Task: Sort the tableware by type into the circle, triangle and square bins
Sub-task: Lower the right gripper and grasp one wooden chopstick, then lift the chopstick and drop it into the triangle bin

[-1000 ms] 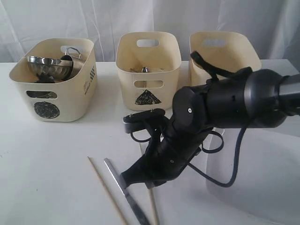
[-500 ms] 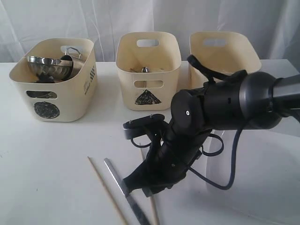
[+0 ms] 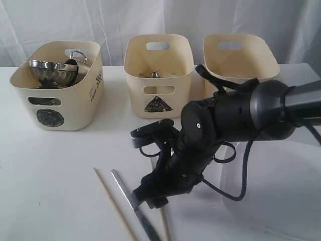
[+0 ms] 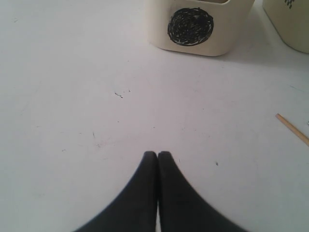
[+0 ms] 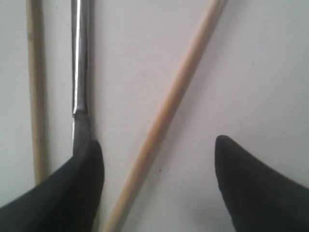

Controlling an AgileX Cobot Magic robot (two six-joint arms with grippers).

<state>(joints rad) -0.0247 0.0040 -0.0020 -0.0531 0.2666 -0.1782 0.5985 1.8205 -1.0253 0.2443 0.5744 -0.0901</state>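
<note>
Chopsticks (image 3: 113, 203) and a knife (image 3: 133, 206) lie loose on the worktop (image 3: 50, 175), in front of the three bins. A big white plate (image 3: 273, 201) sits faintly visible to the right. The circle bin (image 3: 55, 100) already holds a steel bowl (image 3: 50, 70), and some cutlery shows inside the triangle bin (image 3: 158, 75). What the square bin (image 3: 241, 55) holds cannot be seen.

The step in hand looks like picking up a long, thin piece. The right hand (image 5: 157, 145) is spread wide and holds nothing. Its fingers (image 5: 82, 183) straddle one chopstick (image 5: 169, 116), which runs at a slant between them. The knife passes under one finger's edge, and the other chopstick (image 5: 35, 87) lies just outside it.

The next move probably calls for settling the fingertips right onto the worktop and closing squarely across the slanted stick. It is thin and flat to the surface, so a shallow pinch could slip off. The finger over the knife may also drag the blade along or catch it in the grip. After that the stick would likely be lifted to the triangle bin.

The right arm reaches in from the right with its wrist bent steeply down, the hand low over the pieces. The left hand (image 4: 158, 157) is pressed together on nothing, well above bare worktop, back in front of the circle bin.
</note>
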